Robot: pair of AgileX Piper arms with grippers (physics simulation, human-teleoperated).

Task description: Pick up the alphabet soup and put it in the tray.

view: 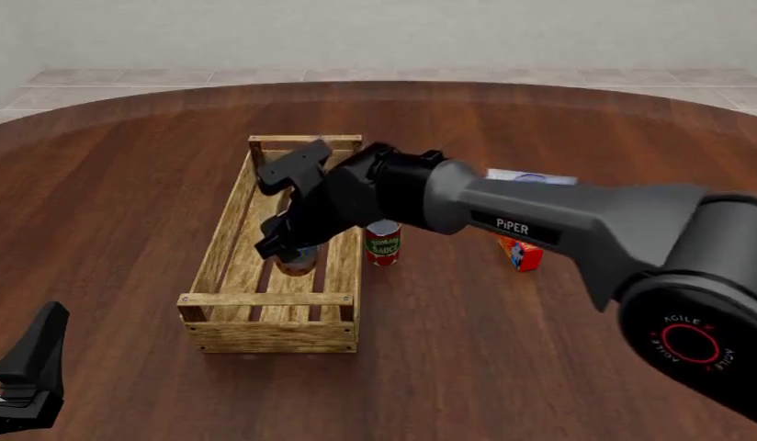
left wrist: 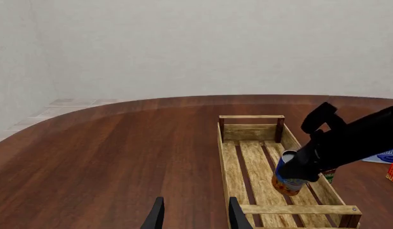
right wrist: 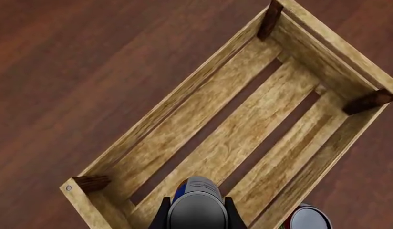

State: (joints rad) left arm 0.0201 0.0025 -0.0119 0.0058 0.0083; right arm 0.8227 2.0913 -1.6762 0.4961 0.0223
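Right gripper (view: 284, 246) clamped on the alphabet soup (view: 297, 260), reached over the tray (view: 223, 241) from the right; can pinched between the two dark fingers (right wrist: 163, 215), seen in the right wrist view with its pale silvery top (right wrist: 196, 210) facing the camera. Held inside the tray's outline, over the slatted floor toward the near end and the right-hand wall, tilted in the left wrist view (left wrist: 287, 175); cannot tell whether touching the slats. Left gripper (left wrist: 194, 217) parted and holding nothing, well apart from the can, near the tray's near left corner. Two cans counted: the blue and orange-yellow one in the grasp, plus one smaller red-and-green can (view: 382, 243) with a pale silvery top, upright on the table (view: 121, 184) just outside the tray's right wall. One tray: long, rectangular, light grainy wood, three floor slats with dark gaps between, low side boards, raised rails at both ends on darker corner posts. One small orange-red box (view: 521, 253) and one flat white-and-blue packet (view: 532, 177) farther right. Table dark reddish wood, glossy planks, rounded far edge.
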